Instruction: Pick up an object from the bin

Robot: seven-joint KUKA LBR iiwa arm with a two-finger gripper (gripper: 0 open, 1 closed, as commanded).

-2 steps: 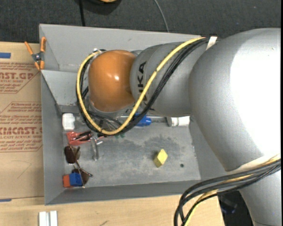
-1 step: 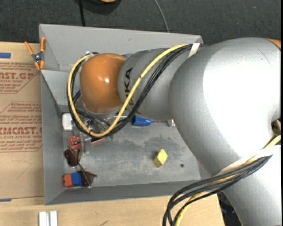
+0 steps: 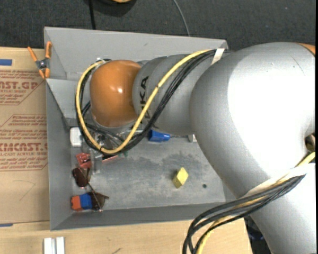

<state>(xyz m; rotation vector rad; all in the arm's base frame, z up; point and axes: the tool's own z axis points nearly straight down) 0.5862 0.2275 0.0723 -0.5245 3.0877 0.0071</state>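
Reaching in from the right, the arm (image 3: 244, 115) places its gripper (image 3: 97, 143) low over the left part of the bin (image 3: 148, 44), beneath the orange cover (image 3: 114, 91) and looped cables (image 3: 84, 97). Nearest things: a small white block (image 3: 75, 136) just beside the gripper at the left wall, and a small red piece (image 3: 84, 159) just below it. Further along the same wall lie a pair of dark brown sunglasses (image 3: 80, 176) and a blue and orange thing (image 3: 82, 201). A yellow block (image 3: 180, 177) lies well apart on the bare floor, and a blue piece (image 3: 158, 136) shows at the arm's edge. The white block and red piece are judged light, stiff and not fragile. Each would best be taken across its narrow sides, though the wall close by leaves little room. The dark scrap looks thin and limp, and may fold or slip. Whether the gripper is spread or pressed together cannot be told, since the cover hides it. Nothing is seen held, and contact with the white block or red piece cannot be decided.
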